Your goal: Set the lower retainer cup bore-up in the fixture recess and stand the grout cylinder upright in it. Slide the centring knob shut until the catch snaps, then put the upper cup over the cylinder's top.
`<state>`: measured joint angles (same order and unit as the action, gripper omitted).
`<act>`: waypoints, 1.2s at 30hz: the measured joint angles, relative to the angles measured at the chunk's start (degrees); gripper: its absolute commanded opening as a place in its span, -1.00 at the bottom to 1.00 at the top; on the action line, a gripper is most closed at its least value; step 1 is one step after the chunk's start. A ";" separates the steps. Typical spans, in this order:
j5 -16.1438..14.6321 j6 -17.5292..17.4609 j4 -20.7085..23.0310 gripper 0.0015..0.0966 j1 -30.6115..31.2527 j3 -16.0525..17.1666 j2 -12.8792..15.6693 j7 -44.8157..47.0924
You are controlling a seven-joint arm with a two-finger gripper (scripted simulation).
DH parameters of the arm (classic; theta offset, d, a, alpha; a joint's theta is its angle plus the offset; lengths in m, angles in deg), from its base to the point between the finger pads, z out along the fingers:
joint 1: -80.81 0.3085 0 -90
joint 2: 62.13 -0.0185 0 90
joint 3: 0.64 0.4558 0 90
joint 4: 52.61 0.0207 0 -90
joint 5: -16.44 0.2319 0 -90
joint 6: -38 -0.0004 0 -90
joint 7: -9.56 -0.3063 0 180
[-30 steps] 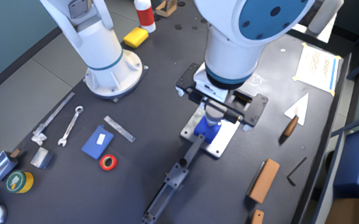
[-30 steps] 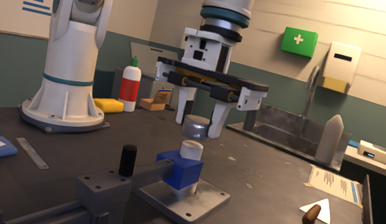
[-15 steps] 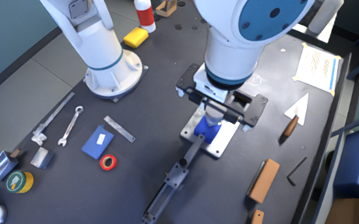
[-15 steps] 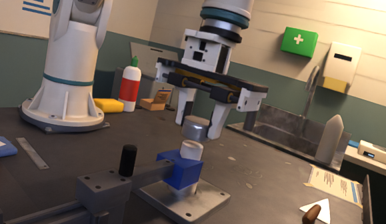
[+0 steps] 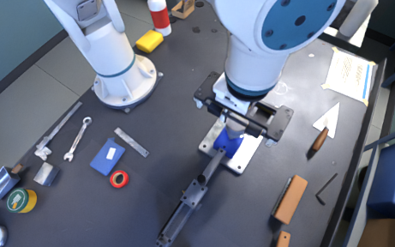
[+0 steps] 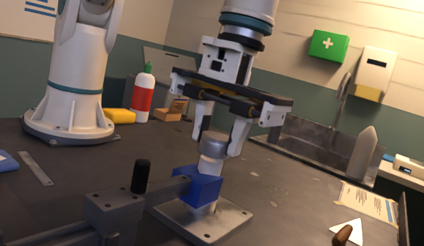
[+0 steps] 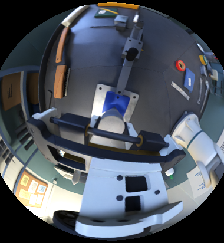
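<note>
The grey upper cup (image 6: 213, 145) (image 7: 110, 124) sits over the top of the pale grout cylinder (image 6: 210, 165), which stands upright on the fixture plate (image 6: 201, 218) (image 5: 231, 147). The blue centring block (image 6: 198, 189) (image 5: 228, 143) (image 7: 116, 102) is pushed in around the cylinder's base, hiding the lower cup. Its slide bar runs back to the black knob (image 6: 140, 175) (image 7: 132, 54) on the rail bracket. My gripper (image 6: 218, 142) (image 5: 234, 125) is directly above the fixture and is closed around the upper cup.
A red-and-white bottle (image 6: 142, 93) and a yellow sponge (image 5: 149, 41) stand behind the fixture near the arm's base (image 5: 123, 79). A blue card (image 5: 107, 156), red tape roll (image 5: 119, 179), ruler and wrench lie to the left. A brush block (image 5: 290, 199) and trowel (image 5: 325, 126) lie to the right.
</note>
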<state>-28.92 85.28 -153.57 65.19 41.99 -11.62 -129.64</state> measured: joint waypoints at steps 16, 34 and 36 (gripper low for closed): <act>-1.29 -1.50 -0.70 -0.95 0.41 -0.87 0.96 -1.12; -2.48 -2.83 -1.28 -0.95 0.80 -1.68 1.84 -2.14; -2.56 -2.92 -1.31 -0.95 0.82 -1.73 1.90 -2.21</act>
<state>-31.47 82.36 -154.88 66.01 40.26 -9.71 -131.85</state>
